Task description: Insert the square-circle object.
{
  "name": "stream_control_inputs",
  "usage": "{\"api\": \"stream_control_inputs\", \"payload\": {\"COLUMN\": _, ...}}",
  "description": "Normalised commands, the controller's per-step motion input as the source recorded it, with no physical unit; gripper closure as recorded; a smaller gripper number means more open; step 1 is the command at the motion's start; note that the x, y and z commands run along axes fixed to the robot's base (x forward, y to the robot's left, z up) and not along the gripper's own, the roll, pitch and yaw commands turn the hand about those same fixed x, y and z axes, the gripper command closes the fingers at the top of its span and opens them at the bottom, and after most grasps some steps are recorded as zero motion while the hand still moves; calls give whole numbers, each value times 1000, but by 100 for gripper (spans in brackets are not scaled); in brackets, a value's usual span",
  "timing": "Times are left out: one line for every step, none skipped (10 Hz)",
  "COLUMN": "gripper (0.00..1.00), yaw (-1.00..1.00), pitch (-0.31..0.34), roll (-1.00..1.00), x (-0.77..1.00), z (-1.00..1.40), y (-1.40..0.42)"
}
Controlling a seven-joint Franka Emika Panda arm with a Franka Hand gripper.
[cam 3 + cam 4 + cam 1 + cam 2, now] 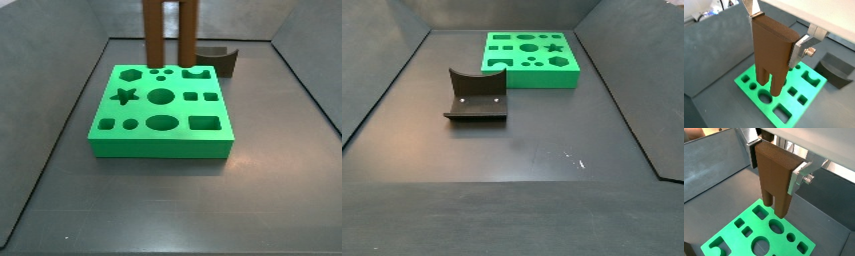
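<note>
The square-circle object is a tall brown block with two long prongs pointing down. My gripper is shut on its upper body, one silver finger on each side; both wrist views show this. The block hangs upright with its prong tips just above the green board, apart from it. In a side view the two prongs hang over the far edge of the board; the gripper is cut off above. The other side view shows the board but neither block nor gripper.
The dark fixture stands on the grey floor beside the board, also seen in a side view and a wrist view. The board has several shaped holes. Sloping grey walls enclose the floor.
</note>
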Motion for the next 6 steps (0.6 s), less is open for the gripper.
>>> {"api": "stream_control_inputs", "payload": {"gripper": 100, "yaw": 0, "pitch": -64, "roll": 360, "x": -631, "z": -554, "y": -100}}
{"api": "stream_control_inputs", "payload": {"gripper": 100, "yaw": 0, "pitch": -80, "roll": 237, "x": -691, "z": -757, "y": -160}}
{"api": "stream_control_inputs", "payload": {"gripper": 100, "yaw": 0, "pitch": -114, "roll": 143, "x": -560, "z": -871, "y": -131}}
{"api": "stream_control_inputs", "payload": {"gripper": 100, "yaw": 14, "pitch": -119, "roll": 109, "x": -383, "z": -769, "y": -126}}
{"api": "stream_control_inputs", "payload": {"gripper": 100, "yaw": 40, "pitch": -100, "roll": 80, "x": -226, "z": -620, "y": -51}}
{"api": "stream_control_inputs", "payload": {"gripper": 100, "yaw": 0, "pitch": -37, "roll": 156, "x": -257, "z": -640, "y": -80}}
